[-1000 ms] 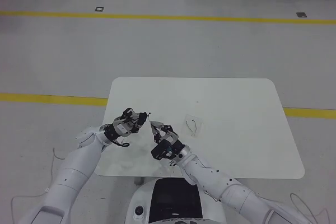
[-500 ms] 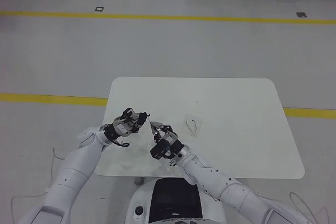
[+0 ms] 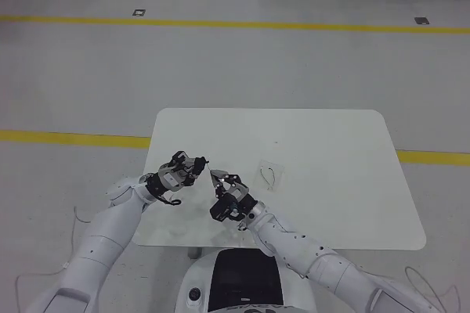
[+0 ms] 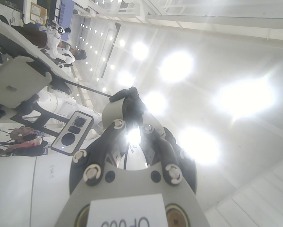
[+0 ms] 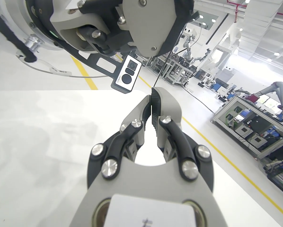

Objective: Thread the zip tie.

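- Right tool sits slightly closer to left tool than before; both clamp the zip tie.
- Both hang near the tabletop's left edge; open surface lies rightward.

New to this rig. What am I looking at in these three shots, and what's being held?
A two-armed robot works at a white table. The top view looks down from a camera above its arms; the other two come from a camera on each wrist. The left gripper and right gripper meet over the table, each shut on the same thin black zip tie, stretched between them. A small pale item lies on the table nearby, too small to identify.
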Robot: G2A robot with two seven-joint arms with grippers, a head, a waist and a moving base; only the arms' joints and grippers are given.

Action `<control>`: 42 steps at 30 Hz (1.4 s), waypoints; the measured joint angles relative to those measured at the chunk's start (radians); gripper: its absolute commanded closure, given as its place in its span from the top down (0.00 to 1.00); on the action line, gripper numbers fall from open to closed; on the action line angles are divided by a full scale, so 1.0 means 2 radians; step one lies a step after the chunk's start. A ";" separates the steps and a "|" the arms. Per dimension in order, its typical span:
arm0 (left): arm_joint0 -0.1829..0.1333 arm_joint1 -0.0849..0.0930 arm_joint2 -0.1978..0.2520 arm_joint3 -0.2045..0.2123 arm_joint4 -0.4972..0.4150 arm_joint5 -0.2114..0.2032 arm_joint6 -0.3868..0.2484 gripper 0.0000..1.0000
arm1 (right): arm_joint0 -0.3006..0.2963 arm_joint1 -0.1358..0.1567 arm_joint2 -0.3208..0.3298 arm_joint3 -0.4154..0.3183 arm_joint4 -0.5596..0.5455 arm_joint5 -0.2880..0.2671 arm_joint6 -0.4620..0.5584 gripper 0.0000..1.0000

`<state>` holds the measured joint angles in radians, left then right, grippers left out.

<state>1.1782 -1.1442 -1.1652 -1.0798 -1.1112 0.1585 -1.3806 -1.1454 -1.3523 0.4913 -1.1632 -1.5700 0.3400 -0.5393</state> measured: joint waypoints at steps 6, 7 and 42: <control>0.000 0.000 0.000 0.000 0.000 0.000 0.000 0.00 | 0.010 0.002 -0.014 0.008 0.000 0.000 0.008 0.00; 0.000 0.000 0.000 0.000 0.000 0.000 0.000 0.00 | 0.012 0.002 -0.017 0.008 0.000 0.000 0.009 0.00; 0.000 0.000 0.000 0.000 0.000 0.000 0.000 0.00 | -0.001 0.008 0.005 0.003 0.000 0.000 0.003 1.00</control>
<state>1.1782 -1.1442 -1.1652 -1.0798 -1.1112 0.1585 -1.3806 -1.1472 -1.3356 0.5010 -1.1578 -1.5700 0.3397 -0.5331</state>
